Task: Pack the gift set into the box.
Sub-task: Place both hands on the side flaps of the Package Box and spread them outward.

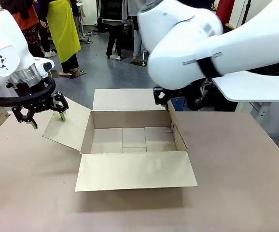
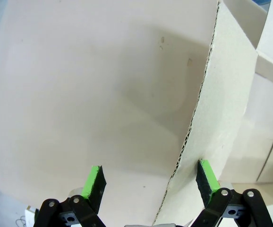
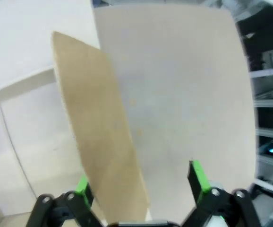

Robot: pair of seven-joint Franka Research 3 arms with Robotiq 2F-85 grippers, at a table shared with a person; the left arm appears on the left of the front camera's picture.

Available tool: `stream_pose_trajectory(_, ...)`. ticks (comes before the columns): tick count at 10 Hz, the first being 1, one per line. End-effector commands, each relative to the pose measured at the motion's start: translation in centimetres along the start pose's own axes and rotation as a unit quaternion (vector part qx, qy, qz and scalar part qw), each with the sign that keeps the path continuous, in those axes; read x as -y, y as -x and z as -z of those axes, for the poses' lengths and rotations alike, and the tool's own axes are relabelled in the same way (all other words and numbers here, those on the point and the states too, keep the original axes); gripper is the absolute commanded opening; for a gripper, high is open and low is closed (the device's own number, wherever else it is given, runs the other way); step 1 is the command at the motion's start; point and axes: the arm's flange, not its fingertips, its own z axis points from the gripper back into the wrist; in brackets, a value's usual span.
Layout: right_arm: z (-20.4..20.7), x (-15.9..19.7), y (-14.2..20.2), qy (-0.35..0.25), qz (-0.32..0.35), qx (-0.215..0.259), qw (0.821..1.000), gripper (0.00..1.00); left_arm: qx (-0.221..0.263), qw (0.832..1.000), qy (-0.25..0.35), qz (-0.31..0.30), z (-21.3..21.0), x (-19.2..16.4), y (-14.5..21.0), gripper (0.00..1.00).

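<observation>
Finds large brown cardboard carton (image 1: 125,119) open-topped on table (image 1: 236,169), toward its far side, bottom panels visible inside. Notes near flap (image 1: 134,171) and left flap (image 1: 64,128) spread outward, right flap (image 3: 98,127) raised. Records left gripper (image 1: 48,121) as open, at left flap, with fingers well apart. Records right gripper (image 3: 140,175) as open too, at raised right flap, with one finger on carton's inner side and one on outer side.

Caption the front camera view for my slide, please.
Open, empty cardboard box between two robot arms, the left pincer open above its left flap.
</observation>
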Motion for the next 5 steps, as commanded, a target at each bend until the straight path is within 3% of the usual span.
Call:
stream_pose_trajectory(1,1.0,6.4,1.0,-0.069,0.015,-0.023,0.997,1.00,0.003,1.000,-0.009,-0.006,-0.1,0.0,0.0,1.00)
stream_pose_trajectory(3,4.0,11.8,0.7,-0.131,0.051,-0.056,0.989,1.00,0.003,1.000,-0.009,-0.006,-0.1,0.0,0.0,1.00)
stream_pose_trajectory(5,8.6,15.0,0.6,-0.202,0.040,0.002,0.978,1.00,0.003,1.000,-0.009,-0.006,-0.1,0.0,0.0,1.00)
